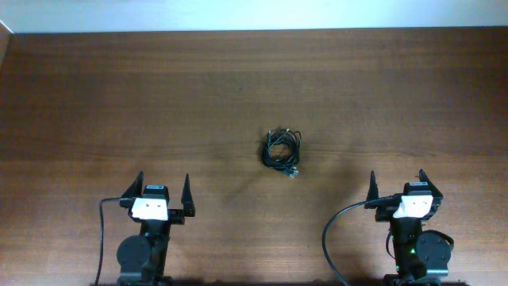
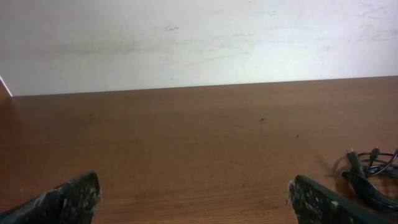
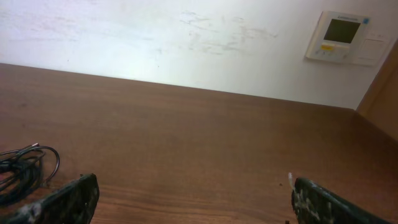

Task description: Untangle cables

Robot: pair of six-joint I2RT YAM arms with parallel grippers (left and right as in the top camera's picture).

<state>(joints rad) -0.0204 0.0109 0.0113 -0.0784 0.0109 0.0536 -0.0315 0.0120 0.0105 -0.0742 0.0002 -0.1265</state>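
The cables lie as one small knotted bundle of thin black wires near the middle of the brown table. My left gripper stands open at the front left, well short of the bundle, with nothing between its fingers. My right gripper is open too, at the front right. In the left wrist view the cables peek in at the right edge, beyond the right fingertip. In the right wrist view the cables show at the left edge, behind the left fingertip.
The wooden table runs back to a white wall. A white wall panel with a small screen hangs at the upper right of the right wrist view. Thick black arm cables loop near each base.
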